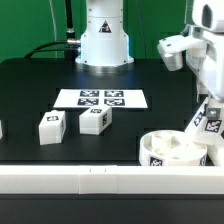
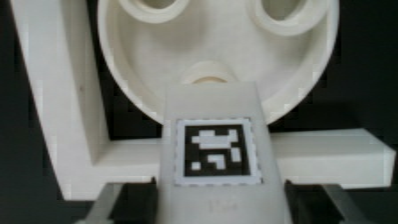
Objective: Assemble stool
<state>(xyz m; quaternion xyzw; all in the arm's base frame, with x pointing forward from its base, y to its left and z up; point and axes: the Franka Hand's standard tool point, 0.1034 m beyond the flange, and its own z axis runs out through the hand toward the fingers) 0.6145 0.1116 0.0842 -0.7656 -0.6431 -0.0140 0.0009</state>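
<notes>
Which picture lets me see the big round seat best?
The wrist view. The seat fills much of it up close, with two holes showing, though the leg hides part. The exterior view shows the seat small, low at that view's right, with the leg at its edge.

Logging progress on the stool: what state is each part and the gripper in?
Seat: flat on the table, holes up.
Held leg: at the seat; joined or not, cannot tell.
Gripper: shut on the held leg.
Loose legs: lying on the table, apart, untouched.
</notes>
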